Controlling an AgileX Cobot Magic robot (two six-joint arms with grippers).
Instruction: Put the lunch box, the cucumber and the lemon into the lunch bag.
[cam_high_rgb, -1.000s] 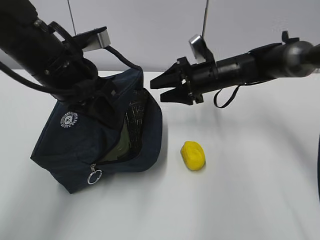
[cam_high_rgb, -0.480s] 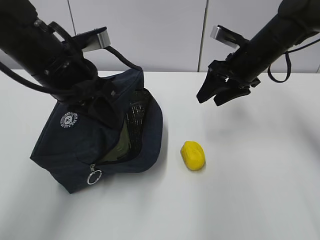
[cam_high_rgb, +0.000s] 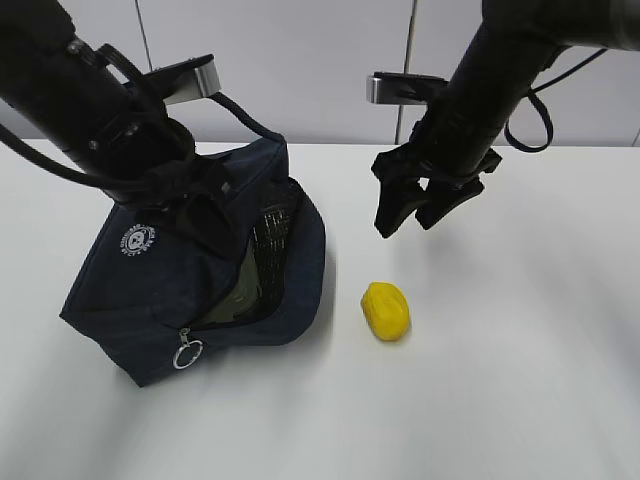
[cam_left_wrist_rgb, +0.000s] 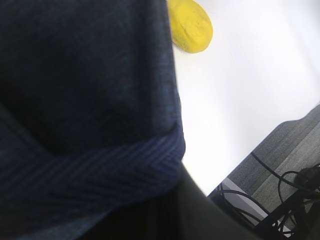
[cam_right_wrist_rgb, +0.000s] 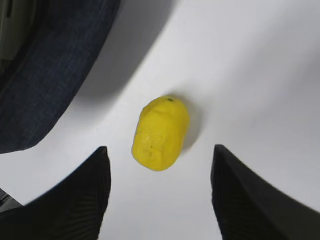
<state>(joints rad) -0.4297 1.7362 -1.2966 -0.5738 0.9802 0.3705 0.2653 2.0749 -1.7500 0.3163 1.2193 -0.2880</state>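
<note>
The navy lunch bag (cam_high_rgb: 150, 290) leans on the table at the left with its mouth gaping toward the right. A pale green surface, apparently the lunch box (cam_high_rgb: 240, 288), shows inside the mouth. No cucumber is in view. The yellow lemon (cam_high_rgb: 386, 310) lies on the table just right of the bag. My left gripper (cam_high_rgb: 185, 195) is shut on the fabric rim of the bag's mouth, and navy fabric fills most of the left wrist view. My right gripper (cam_high_rgb: 405, 215) hangs open above the lemon (cam_right_wrist_rgb: 160, 132), pointing down, its fingertips (cam_right_wrist_rgb: 95, 170) apart from the fruit on either side.
The white table (cam_high_rgb: 520, 380) runs to the right and front of the lemon. A grey panelled wall (cam_high_rgb: 300, 70) stands behind. Past the table's edge, the left wrist view shows cables (cam_left_wrist_rgb: 285, 180) on the floor.
The right arm has swung from level near the bag's mouth to pointing down over the lemon, jaws still open. The left arm and the bag have not moved.
</note>
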